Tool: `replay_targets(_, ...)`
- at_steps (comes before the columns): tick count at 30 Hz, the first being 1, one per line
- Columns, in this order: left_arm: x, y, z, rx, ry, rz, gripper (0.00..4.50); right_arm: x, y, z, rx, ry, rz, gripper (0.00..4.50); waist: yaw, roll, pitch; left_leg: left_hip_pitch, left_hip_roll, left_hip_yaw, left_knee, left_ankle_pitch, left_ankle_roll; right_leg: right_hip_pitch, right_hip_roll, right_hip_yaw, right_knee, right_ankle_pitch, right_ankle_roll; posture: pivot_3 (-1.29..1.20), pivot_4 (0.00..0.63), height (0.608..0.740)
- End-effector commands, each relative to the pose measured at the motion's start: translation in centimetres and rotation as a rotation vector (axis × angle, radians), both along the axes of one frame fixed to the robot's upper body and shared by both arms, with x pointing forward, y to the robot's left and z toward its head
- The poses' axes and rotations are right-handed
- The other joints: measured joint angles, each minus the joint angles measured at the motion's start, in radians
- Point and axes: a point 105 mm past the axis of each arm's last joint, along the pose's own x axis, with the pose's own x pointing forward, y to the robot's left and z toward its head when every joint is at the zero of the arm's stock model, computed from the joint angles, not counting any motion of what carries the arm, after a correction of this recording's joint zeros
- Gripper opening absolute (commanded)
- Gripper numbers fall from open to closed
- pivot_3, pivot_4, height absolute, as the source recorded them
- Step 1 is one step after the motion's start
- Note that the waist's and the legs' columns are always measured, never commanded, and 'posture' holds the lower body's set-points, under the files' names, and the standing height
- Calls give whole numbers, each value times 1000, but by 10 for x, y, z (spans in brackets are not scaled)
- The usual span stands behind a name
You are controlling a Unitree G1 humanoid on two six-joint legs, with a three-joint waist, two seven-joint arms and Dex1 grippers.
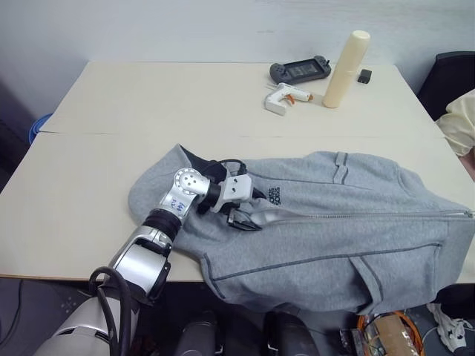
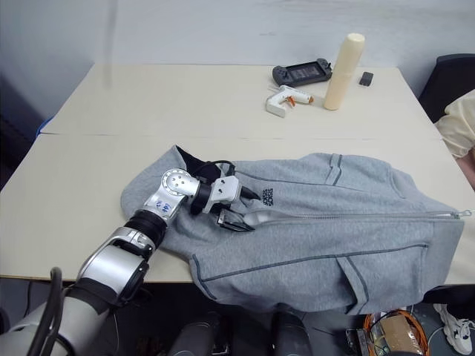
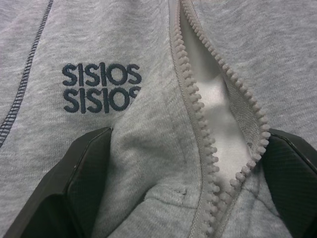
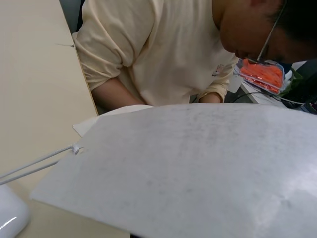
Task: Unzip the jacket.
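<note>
Left pincer [image 1: 247,206]: spread wide, straddling collar fabric and zip [image 3: 198,148] top of jacket [image 1: 334,230], apparently pinning cloth against the pull. Jacket: flat on worktop [image 1: 148,104], near edge, zip parted at collar, closed beyond. Arm: reaching across hood, wrist angled down. Right pincer: closed; white paper tag [image 4: 198,168] before its camera, person [image 4: 158,54] beyond.

Pale table [image 1: 111,111], 2 joined tops, seam visible. Jacket [image 1: 334,230] laid flat at near edge, partly overhanging. At far edge: controller [image 1: 300,71], glue gun [image 1: 282,97], cream cylinder [image 1: 346,68] upright, small black item [image 1: 364,76].
</note>
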Motion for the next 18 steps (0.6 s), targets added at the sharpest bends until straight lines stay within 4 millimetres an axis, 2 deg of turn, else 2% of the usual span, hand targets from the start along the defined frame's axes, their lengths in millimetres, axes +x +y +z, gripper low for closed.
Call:
replay_targets(1, -2, 9, -17, 55, 39, 28, 4500, -19, -27, 31, -18, -110, -147, 129, 0, 0, 0, 0, 0, 0, 0, 0, 0, 0, 0, 0, 0, 0, 0, 0, 150, 740)
replay_targets(6, 1, 8, -14, 47, 31, 40, 4500, -27, -46, 29, 29, -137, -225, 129, 3, 1, 0, -1, 0, 0, 0, 0, 0, 0, -1, -1, -1, 0, 0, 0, 150, 740)
replay_targets(11, 0, 6, -14, 31, 34, 45, 4500, -19, -44, 27, 70, -154, -199, 129, -5, 1, 0, 0, 0, 0, 0, 0, 0, 0, -1, -1, -2, 0, 0, 0, 150, 740)
replay_targets(13, -1, 7, -18, 44, 32, 39, 4500, -17, -43, 31, 23, -127, -181, 129, -5, 1, -1, 0, 0, 0, 0, 0, 0, 0, -1, -1, -2, 0, 0, 0, 150, 740)
replay_targets(16, -2, 10, -19, 52, 29, 35, 4500, -7, -32, 34, -28, -95, -108, 129, -6, 2, -1, 0, 0, 0, 0, 0, 0, 0, -1, -1, -2, 0, 0, 0, 150, 740)
replay_targets(18, 1, 10, -13, 38, 27, 41, 4500, 16, -3, 38, -25, -107, 46, 129, -9, 3, -1, 0, 0, 0, 0, 0, 0, 0, -1, 0, -2, 0, 0, 0, 150, 740)
